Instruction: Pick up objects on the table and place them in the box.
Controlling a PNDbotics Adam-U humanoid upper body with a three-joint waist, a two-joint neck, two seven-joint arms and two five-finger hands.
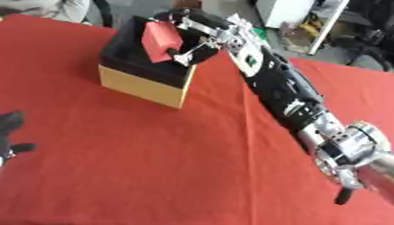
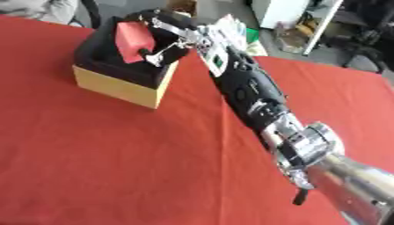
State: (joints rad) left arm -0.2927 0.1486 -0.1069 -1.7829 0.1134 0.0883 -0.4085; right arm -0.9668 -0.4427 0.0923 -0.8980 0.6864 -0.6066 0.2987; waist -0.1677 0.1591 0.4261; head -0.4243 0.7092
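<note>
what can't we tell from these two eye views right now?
- Inside of the box: hidden in both views by its dark walls, the red object and the right hand.
- Red object's identity: blurred; only a red blocky shape shows.
- Left hand: cut off by the left eye view's left edge, absent from the right eye view.
- Right hand's contact with the red object: blurred.

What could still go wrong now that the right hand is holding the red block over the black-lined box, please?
1. The right hand grips the red rectangular block tilted, above the open yellow box with the black interior; released here, it might tumble as it lands.
2. The forearm reaches across beside the box's right corner; lowering or withdrawing could nudge the box.
3. The left hand rests open at the left edge, too far away to steady anything.
</note>
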